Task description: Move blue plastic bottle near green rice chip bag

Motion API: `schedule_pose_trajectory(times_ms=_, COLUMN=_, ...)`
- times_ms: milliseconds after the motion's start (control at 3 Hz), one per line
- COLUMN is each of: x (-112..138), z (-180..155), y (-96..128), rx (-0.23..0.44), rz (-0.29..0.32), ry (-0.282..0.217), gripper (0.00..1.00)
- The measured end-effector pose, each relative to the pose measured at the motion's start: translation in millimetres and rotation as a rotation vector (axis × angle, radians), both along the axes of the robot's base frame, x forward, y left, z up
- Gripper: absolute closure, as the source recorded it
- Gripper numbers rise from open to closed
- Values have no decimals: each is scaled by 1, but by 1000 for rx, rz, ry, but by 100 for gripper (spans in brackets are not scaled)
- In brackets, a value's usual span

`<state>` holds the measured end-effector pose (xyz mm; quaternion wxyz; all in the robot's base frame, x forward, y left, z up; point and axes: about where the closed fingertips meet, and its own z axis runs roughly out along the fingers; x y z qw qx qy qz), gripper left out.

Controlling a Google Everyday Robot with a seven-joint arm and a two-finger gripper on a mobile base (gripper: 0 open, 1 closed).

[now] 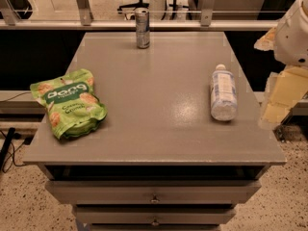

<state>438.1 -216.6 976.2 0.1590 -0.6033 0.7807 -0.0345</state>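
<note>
End effector [282, 96]: right of counter [159, 134], open.
Blue plastic bottle [223, 94]: laid flat, right.
Green rice chip bag [70, 104]: far left.

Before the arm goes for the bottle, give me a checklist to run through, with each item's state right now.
1. Bottle in view, lying on its side at right: ok.
2. Gripper off the right edge of the table, apart from bottle: ok.
3. Bag lying at left, unobstructed: ok.
4. Can at the back edge, off the bottle-to-bag line: ok.
5. Bottle near bag: not ok, opposite sides.
</note>
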Motion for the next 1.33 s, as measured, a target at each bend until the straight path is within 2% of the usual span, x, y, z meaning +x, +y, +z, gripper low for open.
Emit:
schedule_pose_trajectory(times_ms=333, x=0, z=0, y=0, rx=0, rz=0, ry=0, gripper=0)
schedule_pose_trajectory(times_ms=667, x=11, z=-2, y=-3, rx=34, rz=-1, ry=0, gripper=0)
schedule_pose_trajectory(times_ms=1000, x=63, z=-21, y=-17, rx=102, rz=-102, ry=5, gripper=0)
schedule_pose_trajectory(times_ms=1333, x=97, z=-32, y=-22, rx=155, rz=-217, ry=10, gripper=0)
